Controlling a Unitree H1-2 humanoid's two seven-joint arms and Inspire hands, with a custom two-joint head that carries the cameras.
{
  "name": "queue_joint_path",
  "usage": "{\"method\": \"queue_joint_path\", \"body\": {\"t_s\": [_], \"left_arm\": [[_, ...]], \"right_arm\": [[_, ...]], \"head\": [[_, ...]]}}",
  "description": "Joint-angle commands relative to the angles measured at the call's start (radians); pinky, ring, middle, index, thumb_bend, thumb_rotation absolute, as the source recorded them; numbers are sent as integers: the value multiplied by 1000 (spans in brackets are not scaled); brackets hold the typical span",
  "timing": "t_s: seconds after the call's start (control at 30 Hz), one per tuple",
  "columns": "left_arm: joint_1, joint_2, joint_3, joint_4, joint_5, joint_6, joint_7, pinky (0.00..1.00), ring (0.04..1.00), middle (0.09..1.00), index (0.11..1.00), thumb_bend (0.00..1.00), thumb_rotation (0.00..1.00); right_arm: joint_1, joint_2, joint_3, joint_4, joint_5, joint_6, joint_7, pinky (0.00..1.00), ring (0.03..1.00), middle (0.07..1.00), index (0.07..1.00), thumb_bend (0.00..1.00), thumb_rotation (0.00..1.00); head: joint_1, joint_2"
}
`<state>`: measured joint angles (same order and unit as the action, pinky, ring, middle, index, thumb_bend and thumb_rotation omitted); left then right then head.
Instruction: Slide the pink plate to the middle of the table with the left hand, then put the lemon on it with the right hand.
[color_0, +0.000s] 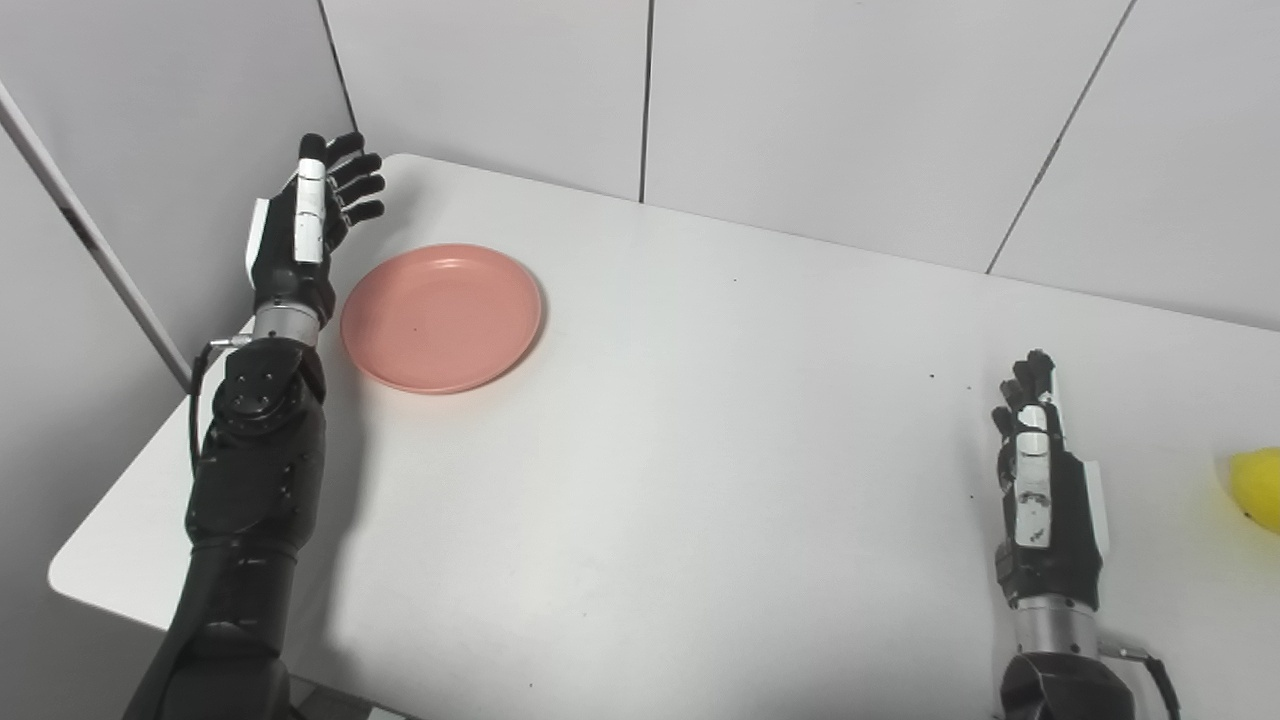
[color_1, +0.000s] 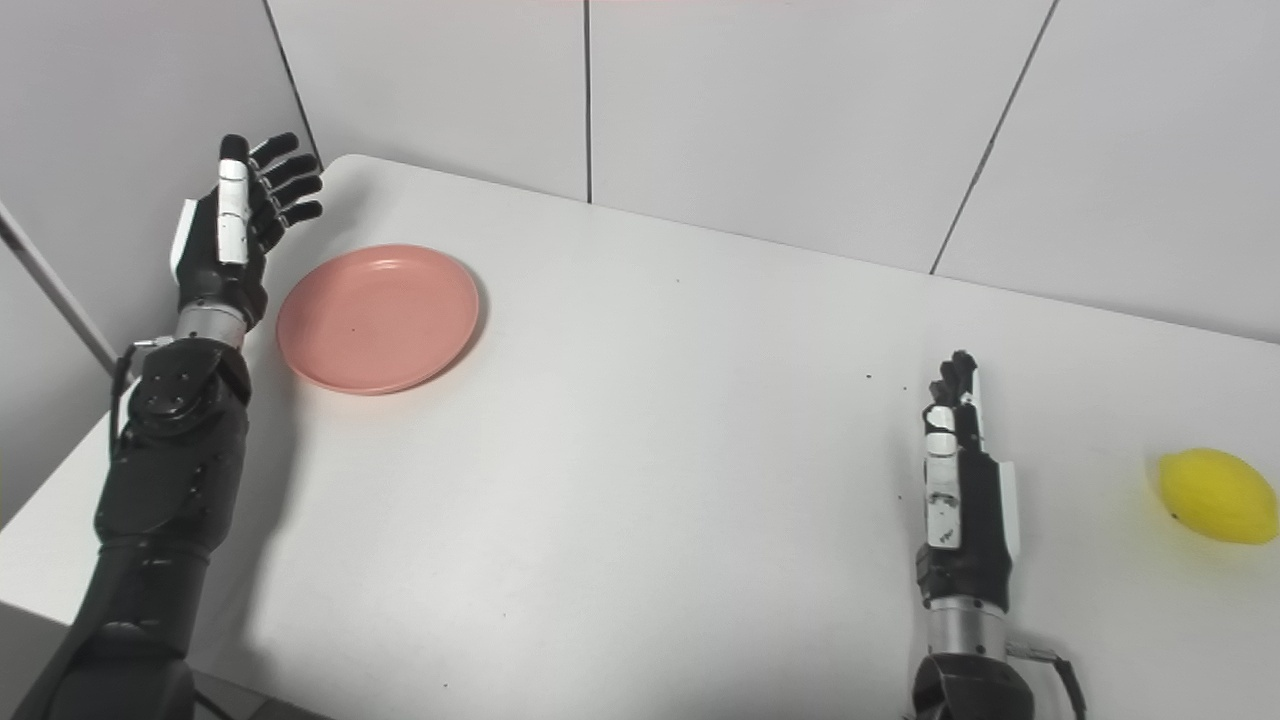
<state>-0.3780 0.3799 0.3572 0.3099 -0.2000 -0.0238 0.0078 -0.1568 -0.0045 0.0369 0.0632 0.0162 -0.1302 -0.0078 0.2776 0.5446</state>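
Pink plate (color_0: 441, 317): lying flat at the far left of the white surface (color_0: 700, 450), close to the left edge and the rounded far corner. Probably light, stiff plastic with a low raised rim; likely to glide easily on the smooth top, so best pushed at the outer left rim rather than lifted. Too hard a shove may send it skidding or spinning.

Left hand (color_0: 300, 235): upright just beside the plate's left rim, apparently not touching, fingers (color_0: 355, 180) spread and a little curled, holding nothing. Well placed as a flat paddle against the rim.

Lemon (color_1: 1218, 496): resting at the far right, near the right edge, cut off in the left eye view. Firm, waxy, oval, so prone to rolling; best taken across the narrow middle from above.

Right hand (color_1: 960, 500): edge-on beside the lemon but well apart from it, fingers straight and close together, empty.

Wide bare stretch between plate and right hand, ample room for the slide. Walls close behind and to the left; little margin beyond the lemon.
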Motion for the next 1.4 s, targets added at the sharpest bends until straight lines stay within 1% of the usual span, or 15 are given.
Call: {"method": "queue_joint_path", "body": {"t_s": [0.0,0.1,0.23,0.33,0.47,0.6,0.7,0.8,0.9,0.93,1.03,1.17,1.23,1.37], "left_arm": [[-26,37,15,-7,-11,-59,-7,713,759,764,760,866,1000],[-28,41,15,17,8,-65,5,699,745,751,746,865,1000],[-30,57,10,84,40,-110,20,686,726,731,725,902,1000],[-34,61,11,128,49,-139,29,685,723,729,722,903,1000],[-36,59,11,168,46,-165,27,709,744,747,738,877,1000],[-42,55,13,214,42,-190,30,729,763,762,748,865,1000],[-43,51,11,231,38,-187,31,753,780,773,756,876,1000],[-44,46,9,235,38,-179,34,785,801,793,784,872,1000],[-44,40,5,239,37,-177,34,806,806,796,786,844,1000],[-43,36,4,230,37,-172,36,816,809,796,786,819,1000],[-47,30,3,247,20,-188,19,813,804,786,777,787,1000],[-55,21,-3,264,2,-193,7,808,801,779,762,836,1000],[-55,16,-9,256,1,-190,8,796,795,776,761,840,1000],[-66,9,-26,284,-15,-215,-21,786,800,788,775,838,1000]], "right_arm": [[-20,-2,-1,-2,6,-65,16,1000,1000,1000,1000,703,1000],[-20,-3,-1,-1,3,-67,14,1000,1000,1000,1000,706,1000],[-18,-1,-1,-6,-2,-59,10,1000,1000,1000,1000,710,1000],[-16,0,-3,-6,4,-56,11,1000,1000,1000,1000,720,1000],[-18,-1,-2,-1,3,-67,13,1000,1000,1000,1000,711,1000],[-17,-3,-1,-5,2,-63,14,1000,1000,1000,1000,705,1000],[-16,-2,-4,-9,8,-58,14,1000,1000,1000,1000,701,1000],[-17,-3,-4,-7,11,-61,16,1000,1000,1000,1000,702,1000],[-17,-5,-2,-8,4,-59,14,1000,1000,1000,1000,709,1000],[-16,-6,-2,-9,4,-58,14,1000,1000,1000,1000,710,1000],[-16,-5,-4,-10,9,-57,14,1000,1000,1000,1000,709,1000],[-16,-6,-4,-12,10,-52,15,1000,1000,1000,1000,716,1000],[-15,-6,-4,-14,9,-49,14,1000,1000,1000,1000,715,1000],[-17,-9,-4,-12,12,-52,18,1000,1000,1000,1000,706,1000]], "head": [[-1,0],[-1,-1],[-1,-1],[0,4],[1,3],[2,5],[2,5],[4,7],[7,8],[7,8],[6,11],[2,14],[3,14],[4,18]]}}
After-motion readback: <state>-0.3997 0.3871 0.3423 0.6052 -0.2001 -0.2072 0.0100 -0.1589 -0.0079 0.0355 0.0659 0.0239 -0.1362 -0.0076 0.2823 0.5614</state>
